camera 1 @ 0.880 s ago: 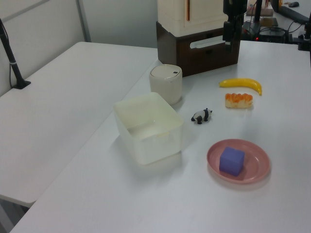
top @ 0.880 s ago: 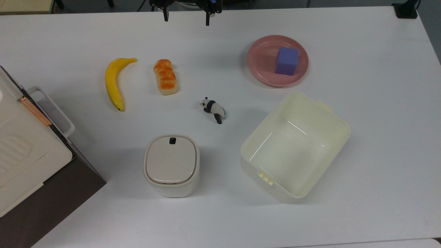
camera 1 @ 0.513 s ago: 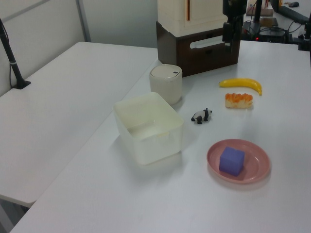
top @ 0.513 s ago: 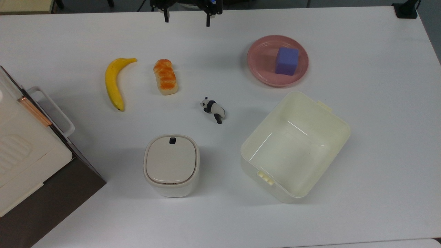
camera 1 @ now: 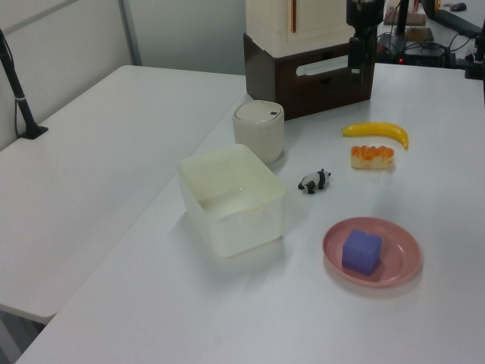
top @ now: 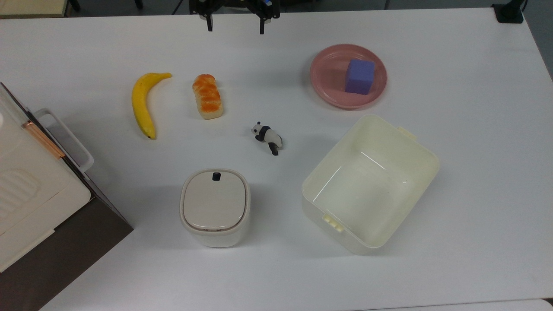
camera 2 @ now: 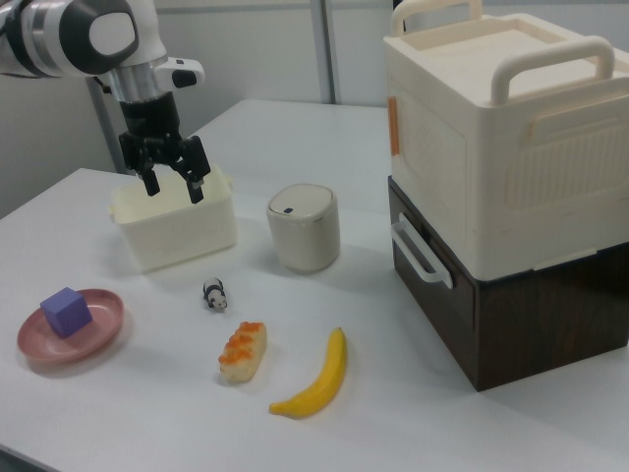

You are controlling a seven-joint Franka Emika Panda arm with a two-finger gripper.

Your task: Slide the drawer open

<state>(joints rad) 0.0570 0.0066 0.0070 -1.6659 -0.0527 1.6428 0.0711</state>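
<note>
Right, from the top view I have the gripper [top: 236, 26] at the far edge of the white table [top: 475, 172], its two dark fingers spread wide with nothing between them, well apart from everything I care about. The drawer [top: 65, 142] sits at the top view's left edge, shut into the dark brown cabinet [top: 65, 255], its white loop handle [top: 69, 138] sticking out toward the banana [top: 144, 103]. Beside the banana lies the bread roll [top: 208, 96], then the toy panda [top: 268, 137], the white lidded bin [top: 215, 206], the cream tub [top: 370, 183] and the pink plate [top: 328, 82] carrying the purple block [top: 360, 76]. In the left view the gripper [camera 1: 361, 64] hangs in front of the cabinet at the far end, above the table, and the drawer's handle [camera 1: 326, 67] shows just to the left view's left of it. In the right view I see the gripper [camera 2: 172, 182] with its jaws wide, empty, held in the air in front of the cream tub [camera 2: 175, 233], while the drawer [camera 2: 425, 258] is closed on the right view's right side, under the cream crate [camera 2: 501, 138].
</note>
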